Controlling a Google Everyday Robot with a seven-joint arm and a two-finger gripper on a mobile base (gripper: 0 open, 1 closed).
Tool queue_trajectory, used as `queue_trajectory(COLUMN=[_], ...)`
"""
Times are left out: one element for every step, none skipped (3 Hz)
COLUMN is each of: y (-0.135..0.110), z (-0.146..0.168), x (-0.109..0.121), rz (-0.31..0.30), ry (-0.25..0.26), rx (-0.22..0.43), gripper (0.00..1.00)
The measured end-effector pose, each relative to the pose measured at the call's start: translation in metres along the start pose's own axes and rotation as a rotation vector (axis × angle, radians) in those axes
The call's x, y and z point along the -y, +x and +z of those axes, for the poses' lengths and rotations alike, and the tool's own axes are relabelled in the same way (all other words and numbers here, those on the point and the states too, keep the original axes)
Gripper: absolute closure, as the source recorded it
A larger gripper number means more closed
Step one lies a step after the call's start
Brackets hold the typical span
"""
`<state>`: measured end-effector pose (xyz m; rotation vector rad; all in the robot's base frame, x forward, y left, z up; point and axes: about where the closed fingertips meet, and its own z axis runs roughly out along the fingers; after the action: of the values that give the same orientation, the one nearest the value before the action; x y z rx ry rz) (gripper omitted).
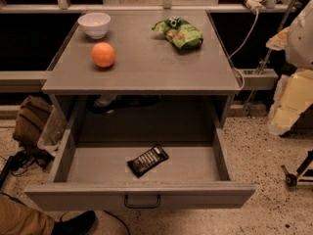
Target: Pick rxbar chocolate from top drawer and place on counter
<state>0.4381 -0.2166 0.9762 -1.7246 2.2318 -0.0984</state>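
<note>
Speckled floor lies around the grey bench (146, 67), whose drawer (142, 195) stands pulled open. On the drawer's bottom, near the middle and toward the front, lies the bar (147, 160): flat, slim, black wrapper with pale lettering. Its long axis runs diagonally, near-left to far-right. My pincer is at the right edge of view, blurred and open.

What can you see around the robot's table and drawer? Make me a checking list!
Surface: counter, grey and flat.
Job's things: rxbar chocolate lying in the open top drawer.
Clutter: white bowl, orange, green snack bag on the counter.
Grippers: open gripper in view, the pale blurred shape at right edge.
Cables: white cable beside the counter's right side.
Surroundings: speckled floor, brown bag at left.
</note>
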Motion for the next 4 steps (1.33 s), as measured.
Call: queue_trajectory(y=[0.000,-0.005,-0.032,-0.035], z=[0.000,0.024,0.089,0.098], x=[0.000,-0.003,-0.003,-0.006], rz=[0.000,-0.007,-0.049,-0.058], ry=[0.000,-0.013,-0.066,-0.082], rx=[0.000,0.036,0.133,0.137], gripper=[0.00,0.00,0.00,0.00])
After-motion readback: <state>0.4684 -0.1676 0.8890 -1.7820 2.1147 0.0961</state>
